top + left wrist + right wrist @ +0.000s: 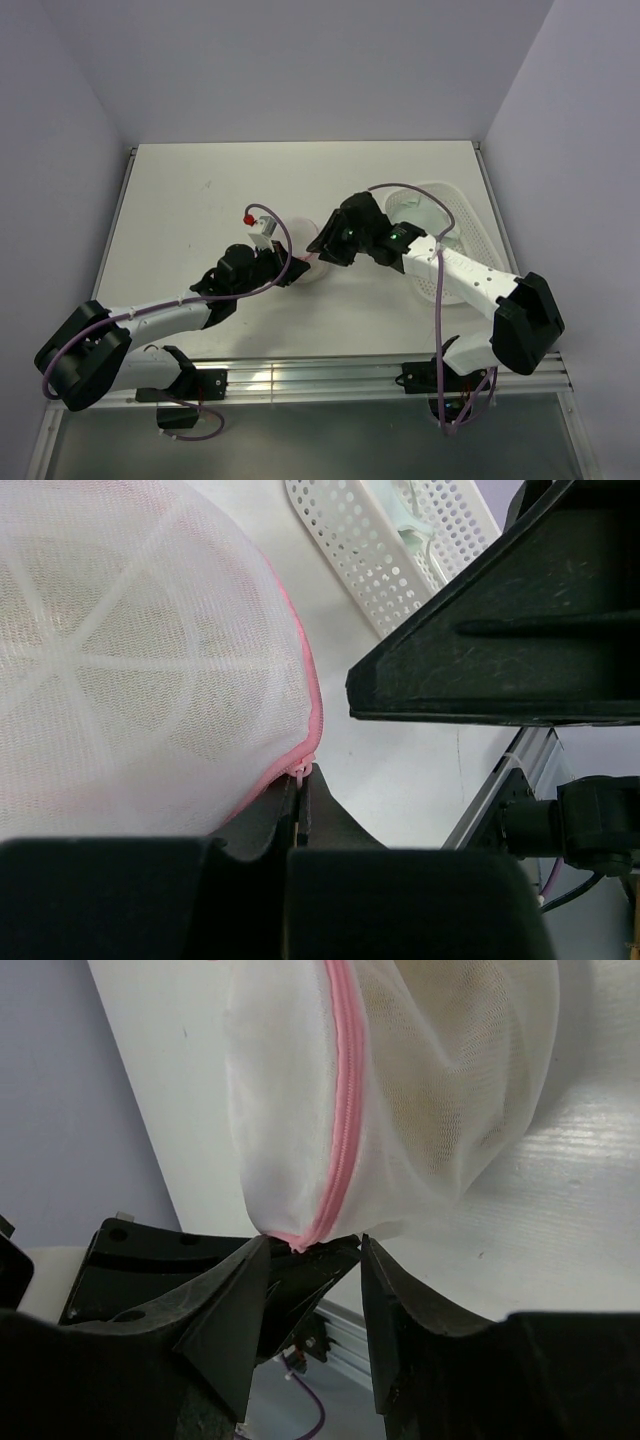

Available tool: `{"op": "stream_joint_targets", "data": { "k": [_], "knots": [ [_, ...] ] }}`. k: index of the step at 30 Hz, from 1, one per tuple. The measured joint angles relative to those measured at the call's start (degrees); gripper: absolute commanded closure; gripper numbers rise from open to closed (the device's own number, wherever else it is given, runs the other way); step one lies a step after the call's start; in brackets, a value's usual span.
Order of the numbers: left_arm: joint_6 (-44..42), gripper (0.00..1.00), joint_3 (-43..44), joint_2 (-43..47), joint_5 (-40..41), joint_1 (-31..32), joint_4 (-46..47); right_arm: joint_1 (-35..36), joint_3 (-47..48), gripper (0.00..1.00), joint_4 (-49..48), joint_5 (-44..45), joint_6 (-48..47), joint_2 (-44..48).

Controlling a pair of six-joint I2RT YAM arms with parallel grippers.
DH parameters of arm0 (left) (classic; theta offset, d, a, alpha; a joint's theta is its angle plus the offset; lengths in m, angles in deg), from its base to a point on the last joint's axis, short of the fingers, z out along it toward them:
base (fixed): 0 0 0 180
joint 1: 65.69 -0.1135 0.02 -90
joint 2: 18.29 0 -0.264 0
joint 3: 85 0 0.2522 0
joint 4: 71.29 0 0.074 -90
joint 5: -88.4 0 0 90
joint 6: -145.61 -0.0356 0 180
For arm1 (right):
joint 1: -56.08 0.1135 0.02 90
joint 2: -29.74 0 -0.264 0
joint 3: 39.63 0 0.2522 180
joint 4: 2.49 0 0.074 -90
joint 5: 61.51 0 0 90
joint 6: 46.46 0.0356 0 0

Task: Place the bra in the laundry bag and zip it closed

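Jaws of the left gripper [300, 788] pinch the zipper rim [345, 1110] of the laundry bag [130, 660] at frame centre, those of the right gripper [315, 1252] parted beside it; with the bra [425, 1110] dimly inside, the limp, light mesh is likely best held by that rim.

No writing, label, brand, number or sign can be read in any of the three views.
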Motion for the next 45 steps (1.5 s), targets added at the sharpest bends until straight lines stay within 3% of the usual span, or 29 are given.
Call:
{"op": "stream_joint_targets", "data": {
  "k": [26, 29, 31, 32, 33, 45],
  "knots": [
    [0.0, 1.00, 0.0, -0.1, -1.6, 0.0, 1.3, 0.2, -3.5, 0.51, -4.0, -1.1, 6.2, -1.2],
    [0.0, 1.00, 0.0, -0.1, -1.7, 0.0, 1.3, 0.2, -3.4, 0.64, -4.6, -1.1, 6.3, -2.2],
    [0.0, 1.00, 0.0, -0.1, -1.8, 0.0, 1.3, 0.2, -3.4, 0.79, -4.9, -1.1, 6.3, -2.7],
    [0.0, 1.00, 0.0, -0.1, -1.8, 0.0, 1.2, 0.3, -3.3, 0.95, -4.9, -1.1, 6.3, -2.9],
    [0.0, 1.00, 0.0, -0.1, -1.8, 0.0, 1.0, 0.3, -3.0, 0.99, -5.0, -1.0, 6.2, -3.1],
    [0.1, 1.00, -3.6, 3.1, 0.1, -2.3, -1.0, -0.2, 2.6, 1.00, -0.8, 0.9, 0.5, -5.0]
  ]
}}
